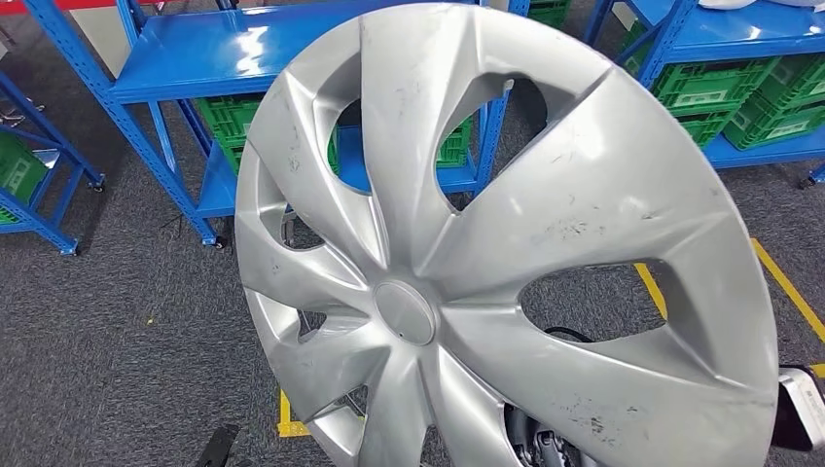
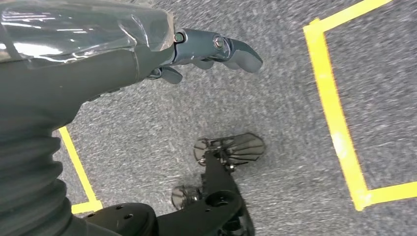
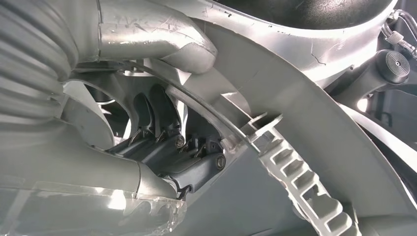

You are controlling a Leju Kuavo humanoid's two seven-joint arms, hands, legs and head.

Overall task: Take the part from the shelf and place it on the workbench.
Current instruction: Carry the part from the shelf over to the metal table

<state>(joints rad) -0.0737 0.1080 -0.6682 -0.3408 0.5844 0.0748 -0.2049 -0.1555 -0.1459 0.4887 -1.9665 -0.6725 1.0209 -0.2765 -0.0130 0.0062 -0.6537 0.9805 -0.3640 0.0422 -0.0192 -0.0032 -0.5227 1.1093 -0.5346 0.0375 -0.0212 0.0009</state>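
The part is a large silver hubcap (image 1: 506,253) with curved spokes and a round centre cap. It is held up, tilted, close in front of the head camera and hides most of the floor. My right hand (image 3: 172,152) grips it from behind, dark fingers hooked over the inner rim (image 3: 295,172) and the thumb on the other side of it. My left hand (image 2: 196,54) hangs over the grey carpet and holds nothing, one finger stretched out and the others loosely bent.
Blue steel shelves (image 1: 224,58) stand behind the hubcap, with green crates (image 1: 720,88) on the lower levels. Yellow tape lines (image 1: 778,282) mark the grey carpet (image 1: 117,331). More blue racking (image 1: 39,195) stands at the left.
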